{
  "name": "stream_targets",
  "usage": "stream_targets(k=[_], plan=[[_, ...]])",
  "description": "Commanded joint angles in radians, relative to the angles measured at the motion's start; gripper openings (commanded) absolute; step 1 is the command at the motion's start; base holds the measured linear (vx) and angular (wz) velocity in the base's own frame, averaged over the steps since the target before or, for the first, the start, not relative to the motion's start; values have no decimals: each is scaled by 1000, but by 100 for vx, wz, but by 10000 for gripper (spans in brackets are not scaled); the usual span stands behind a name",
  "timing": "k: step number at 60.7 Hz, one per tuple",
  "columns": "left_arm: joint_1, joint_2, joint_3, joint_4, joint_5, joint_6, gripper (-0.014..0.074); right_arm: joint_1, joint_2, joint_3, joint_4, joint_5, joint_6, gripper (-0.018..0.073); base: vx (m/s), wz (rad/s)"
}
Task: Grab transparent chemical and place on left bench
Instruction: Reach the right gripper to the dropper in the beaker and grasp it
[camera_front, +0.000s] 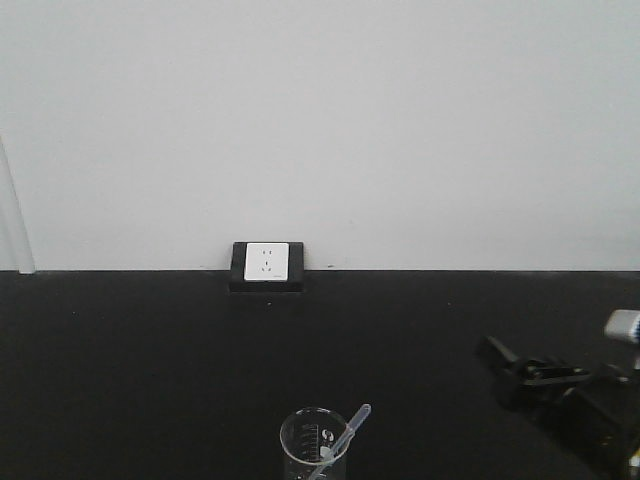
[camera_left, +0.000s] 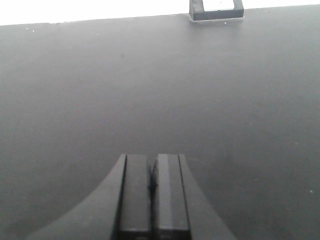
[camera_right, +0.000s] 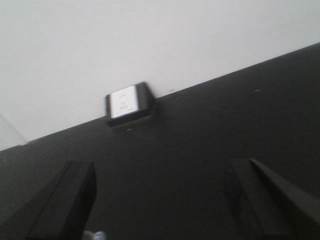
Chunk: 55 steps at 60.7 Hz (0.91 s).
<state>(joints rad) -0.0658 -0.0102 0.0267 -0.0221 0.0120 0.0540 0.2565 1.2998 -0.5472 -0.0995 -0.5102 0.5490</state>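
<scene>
Front-facing: pipette (camera_front: 346, 434) left of right tool (camera_front: 522, 372)

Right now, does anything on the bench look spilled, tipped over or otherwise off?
Nothing stands out. The glass beaker stands upright, partly cut off by the frame, with the clear dropper pipette leaning inside against its rim. No spill shows on the black bench.

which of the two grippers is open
The right gripper: its jaws stand wide apart with nothing between them. The left gripper has its jaws pressed together and holds nothing.
</scene>
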Motion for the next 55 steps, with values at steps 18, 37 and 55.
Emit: stream_targets(k=[18, 37, 55], plan=[[-2, -19, 16, -1, -78, -8, -3, 81, 359, -175, -167, -434, 266, 531, 0, 0], [-2, -19, 16, -1, -78, -8, -3, 102, 503, -283, -316, -421, 377, 531, 0, 0], [-2, -19, 16, -1, -78, -8, -3, 104, 547, -283, -378, -399, 457, 505, 0, 0]])
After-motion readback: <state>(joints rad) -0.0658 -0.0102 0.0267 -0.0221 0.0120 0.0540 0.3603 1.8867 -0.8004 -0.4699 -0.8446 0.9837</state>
